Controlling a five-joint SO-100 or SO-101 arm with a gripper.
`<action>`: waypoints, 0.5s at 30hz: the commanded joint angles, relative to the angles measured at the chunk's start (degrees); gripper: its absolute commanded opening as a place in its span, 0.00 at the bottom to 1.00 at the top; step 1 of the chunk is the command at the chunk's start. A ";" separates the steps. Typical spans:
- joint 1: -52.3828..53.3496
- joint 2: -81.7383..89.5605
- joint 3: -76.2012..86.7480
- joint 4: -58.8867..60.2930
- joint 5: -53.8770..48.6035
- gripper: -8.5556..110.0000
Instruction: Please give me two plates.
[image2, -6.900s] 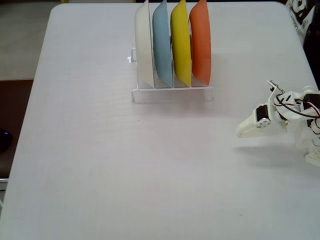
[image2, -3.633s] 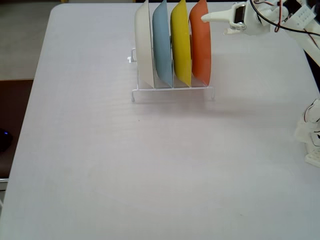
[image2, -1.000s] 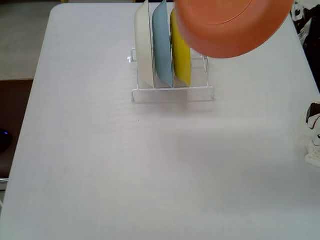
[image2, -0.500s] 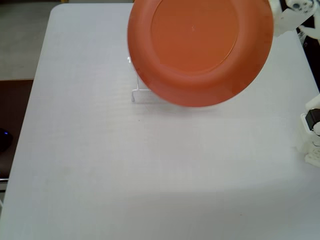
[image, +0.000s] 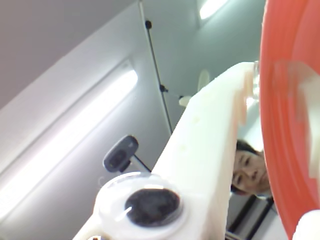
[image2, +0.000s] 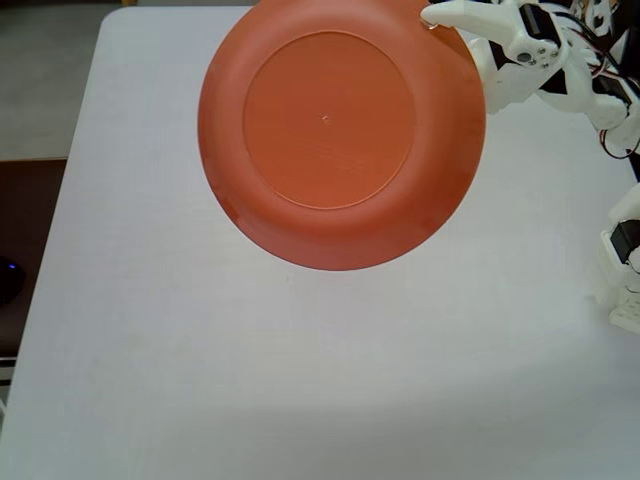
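Orange plate (image2: 340, 130) hangs high over the tabletop (image2: 150, 350), underside toward the fixed camera, fingers (image2: 445, 16) clamped on its upper right rim. Looks light, stiff plastic, probably slick; that deep rim is the natural hold. Yellow plate hidden.

Fixed view: bright, even, soft light from above w/ slightly washed-out colour; the table (image2: 150, 300) reads pale and low-contrast, a broad faint shadow lies along its near edge, and the orange plate (image2: 340, 130) is fairly sharp w/ mild sheen, no hard glare. Wrist view: looks up at the ceiling, where a long tube light (image: 70, 145) and a second light (image: 212, 6) at the top edge blow out to white. There the gripper finger (image: 200, 165) and plate rim are close, soft and out of focus, the rim oversaturated, and the backgd is hazy.
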 joint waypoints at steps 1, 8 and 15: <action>-0.44 -0.35 -0.97 -3.60 0.26 0.07; -0.26 -1.58 -0.97 -4.66 -0.62 0.07; -0.26 -1.67 -0.97 -4.75 -1.41 0.07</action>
